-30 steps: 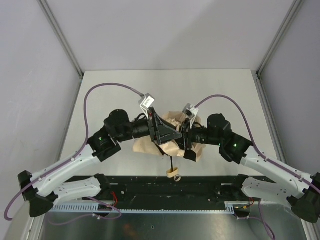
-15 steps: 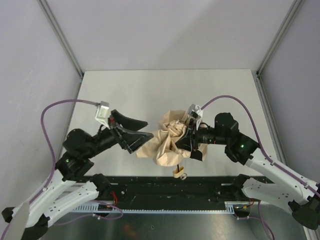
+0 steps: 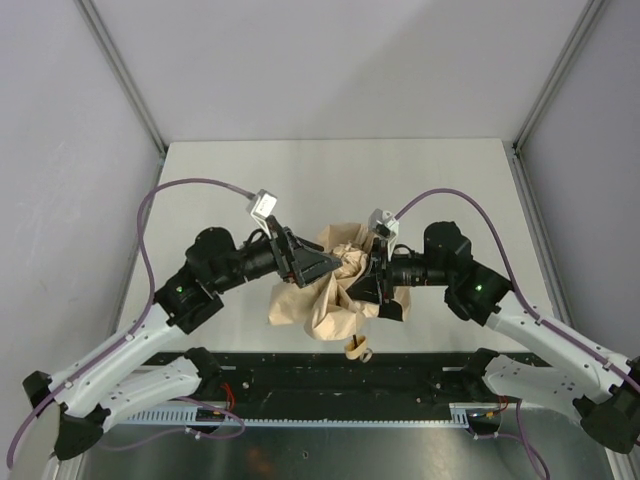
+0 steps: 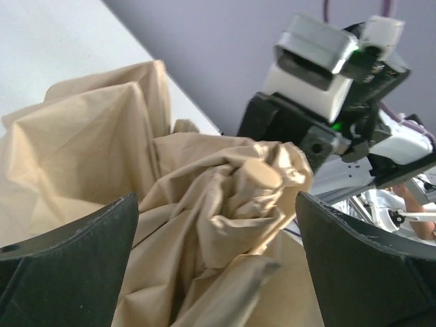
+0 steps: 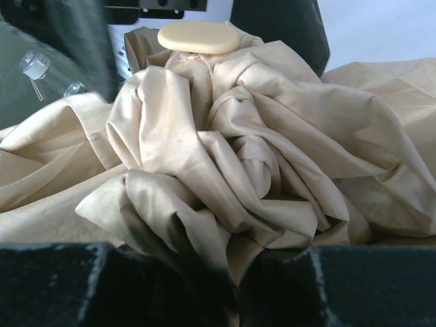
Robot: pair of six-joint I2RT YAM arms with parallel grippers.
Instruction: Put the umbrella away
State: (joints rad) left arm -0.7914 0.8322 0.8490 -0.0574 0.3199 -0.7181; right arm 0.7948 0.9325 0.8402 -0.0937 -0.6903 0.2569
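Crumpled umbrella (image 3: 322,300) held up over the middle of the tabletop (image 3: 240,180), toward its front edge.
The beige cloth hangs loose and bunched, and the pale wooden handle (image 3: 353,348) pokes out toward the arm bases. The left hand (image 3: 322,263) is spread wide, with a finger on either side of the upper folds and not closed on them. The right hand (image 3: 372,282) is clamped on a bunch of the fabric.

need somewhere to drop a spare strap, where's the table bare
Bare: the far strip of the table behind the umbrella, and the right side below the frame post. Crowded: the middle, where left claw and right claw meet the fabric.
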